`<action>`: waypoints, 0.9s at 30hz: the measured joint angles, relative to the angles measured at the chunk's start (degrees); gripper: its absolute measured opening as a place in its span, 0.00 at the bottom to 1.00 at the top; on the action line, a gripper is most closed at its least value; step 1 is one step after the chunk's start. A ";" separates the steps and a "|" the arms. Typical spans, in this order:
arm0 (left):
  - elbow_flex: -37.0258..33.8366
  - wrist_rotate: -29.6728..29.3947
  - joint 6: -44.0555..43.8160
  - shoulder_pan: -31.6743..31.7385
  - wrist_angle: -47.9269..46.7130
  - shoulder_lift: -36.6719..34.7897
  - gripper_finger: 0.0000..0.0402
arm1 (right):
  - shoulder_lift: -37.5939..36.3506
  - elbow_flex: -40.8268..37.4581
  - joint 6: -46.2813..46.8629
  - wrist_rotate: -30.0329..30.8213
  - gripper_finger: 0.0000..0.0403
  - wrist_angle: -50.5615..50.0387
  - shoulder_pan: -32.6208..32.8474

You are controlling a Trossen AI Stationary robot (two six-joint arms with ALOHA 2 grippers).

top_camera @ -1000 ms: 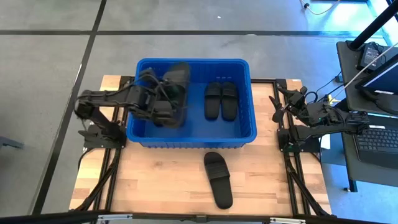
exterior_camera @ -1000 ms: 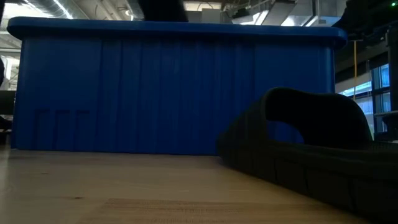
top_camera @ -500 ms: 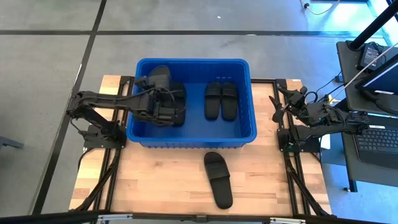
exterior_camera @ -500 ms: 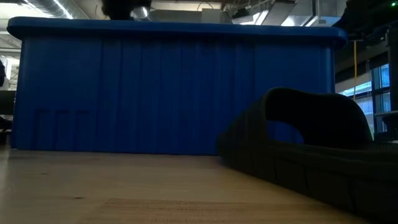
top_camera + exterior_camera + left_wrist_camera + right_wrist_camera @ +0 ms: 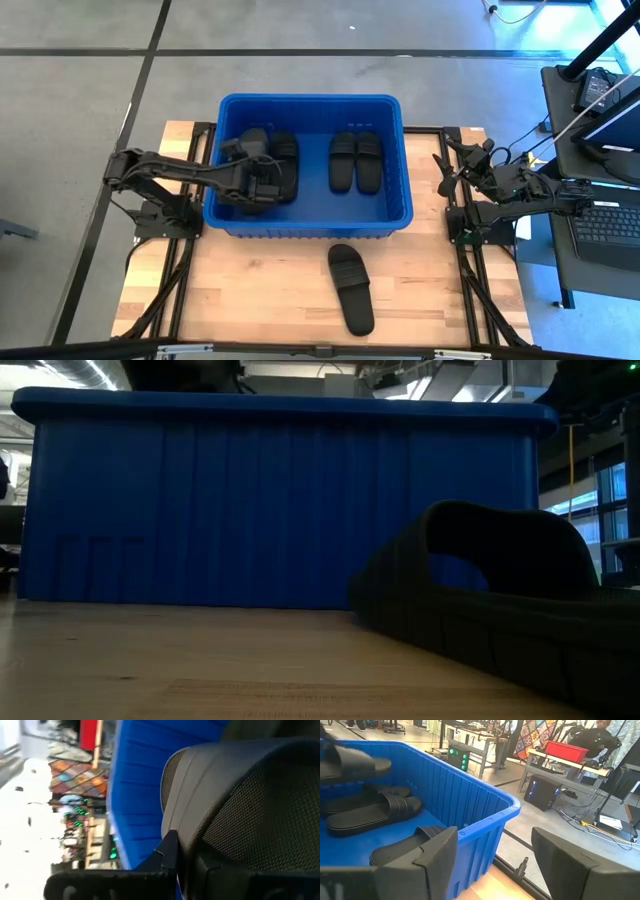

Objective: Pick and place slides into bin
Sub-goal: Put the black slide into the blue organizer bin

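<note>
Left end effector point(image 5: 262, 183) pinches a slide point(image 5: 252, 160) inside the bin point(image 5: 306, 229); right end effector point(image 5: 446, 170) is spread beside the bin. Slide looks light, bendy; grip its edge.

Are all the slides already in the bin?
No, one slide lies on the wooden table in front of the blue bin, outside it.

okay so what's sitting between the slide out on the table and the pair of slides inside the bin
In the high view, the bin's near wall and a strip of bare table separate the loose slide from the pair of slides. Nothing else lies there.
</note>
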 joint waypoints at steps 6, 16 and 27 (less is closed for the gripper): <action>-4.16 3.32 1.14 -2.36 5.62 -1.82 0.03 | 0.00 0.00 0.00 0.03 0.63 -0.01 0.01; -10.96 10.41 0.70 -3.72 11.83 -3.60 0.03 | 0.00 0.00 0.00 0.45 0.63 -0.02 0.00; -12.06 14.61 3.46 -3.76 12.45 -3.61 0.03 | 0.00 0.00 0.04 0.45 0.63 -0.02 0.00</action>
